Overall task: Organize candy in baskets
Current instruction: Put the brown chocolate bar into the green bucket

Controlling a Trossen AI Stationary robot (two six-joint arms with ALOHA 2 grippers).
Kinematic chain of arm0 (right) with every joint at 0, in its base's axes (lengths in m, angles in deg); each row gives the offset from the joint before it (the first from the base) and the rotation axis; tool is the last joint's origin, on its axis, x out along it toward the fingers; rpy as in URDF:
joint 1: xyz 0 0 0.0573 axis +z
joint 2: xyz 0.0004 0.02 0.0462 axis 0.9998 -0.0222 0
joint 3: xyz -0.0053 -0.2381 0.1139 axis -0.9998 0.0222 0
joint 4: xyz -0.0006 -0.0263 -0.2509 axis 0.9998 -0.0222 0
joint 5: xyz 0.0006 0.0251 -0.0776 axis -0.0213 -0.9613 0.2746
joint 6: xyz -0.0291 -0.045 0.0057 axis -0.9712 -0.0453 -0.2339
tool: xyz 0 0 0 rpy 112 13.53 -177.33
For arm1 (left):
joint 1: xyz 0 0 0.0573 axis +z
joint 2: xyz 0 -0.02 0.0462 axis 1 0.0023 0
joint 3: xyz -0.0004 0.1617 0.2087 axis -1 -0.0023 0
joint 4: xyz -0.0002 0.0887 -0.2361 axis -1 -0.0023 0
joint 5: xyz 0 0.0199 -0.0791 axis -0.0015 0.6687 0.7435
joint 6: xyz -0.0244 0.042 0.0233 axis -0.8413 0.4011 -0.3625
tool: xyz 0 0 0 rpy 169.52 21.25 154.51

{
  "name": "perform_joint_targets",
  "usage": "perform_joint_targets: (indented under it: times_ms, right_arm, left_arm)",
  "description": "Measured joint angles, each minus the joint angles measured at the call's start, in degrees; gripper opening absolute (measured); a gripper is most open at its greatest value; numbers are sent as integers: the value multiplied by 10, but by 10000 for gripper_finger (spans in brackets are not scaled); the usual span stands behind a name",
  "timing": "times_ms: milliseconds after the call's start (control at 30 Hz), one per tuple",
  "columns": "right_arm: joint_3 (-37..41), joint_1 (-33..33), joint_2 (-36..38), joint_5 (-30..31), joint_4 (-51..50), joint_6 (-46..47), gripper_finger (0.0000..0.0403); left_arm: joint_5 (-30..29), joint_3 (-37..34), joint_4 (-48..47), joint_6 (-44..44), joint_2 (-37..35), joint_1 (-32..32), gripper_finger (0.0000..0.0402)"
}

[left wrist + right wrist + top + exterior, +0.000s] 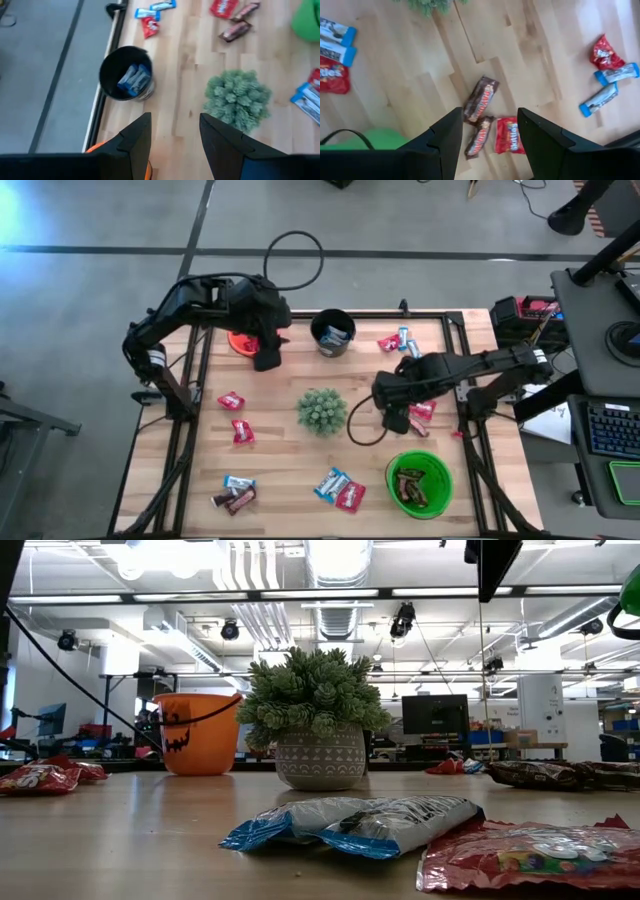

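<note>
Dark two-finger right gripper (pixel 487 132): fingers spread, nothing between them, hanging over the right side of the table above a small cluster of candy.

Item 1, brown bars (pixel 481 98): two dark brown wrapped bars directly beyond the open fingers, one touching the other end to end, with a red packet (pixel 508 136) just beside the nearer bar. Judged light, flat and slick in their shiny film; the wrapper will likely crumple and slide before the bar inside resists. Best hold: across the short width at mid-length, fingers pressed close to the wood, since the bars lie low and offer little edge.

Item 2, green bucket (pixel 420 483): near the right gripper, at the table's front right; already holds brown bars.

Item 3, loose candy nearby: a red packet and two blue-and-silver bars (pixel 607 85) toward the table's far edge; two blue-and-silver bars and a red packet (pixel 340 488) at the front centre.

Item 4, left gripper (pixel 175 135): fingers apart and empty, poised over the orange bucket (pixel 240 342) at the far left.

Item 5, black bucket (pixel 125 74): far centre, holding blue-and-silver bars.

Item 6, remaining candy at left: two red packets (pixel 236 416) mid-left; a blue-and-silver bar with brown bars (pixel 235 494) at the front left.

Item 7, potted plant (pixel 321 410): table centre, between the arms; not for sorting.
</note>
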Motion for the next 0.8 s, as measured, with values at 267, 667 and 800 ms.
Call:
perform_joint_targets:
  times_ms: [267, 667, 800]
  right_arm:
    - [0, -18, 0, 30, -8, -42, 180]
    - [0, -102, 3, 89, -26, -118, 180]
    - [2, -131, -7, 70, -28, -128, 180]
  left_arm:
    - [-20, 0, 0, -69, 1, 0, 149]
    - [-21, 0, 0, -104, 1, 0, 149]
    - [-35, 0, 0, -103, 1, 0, 149]
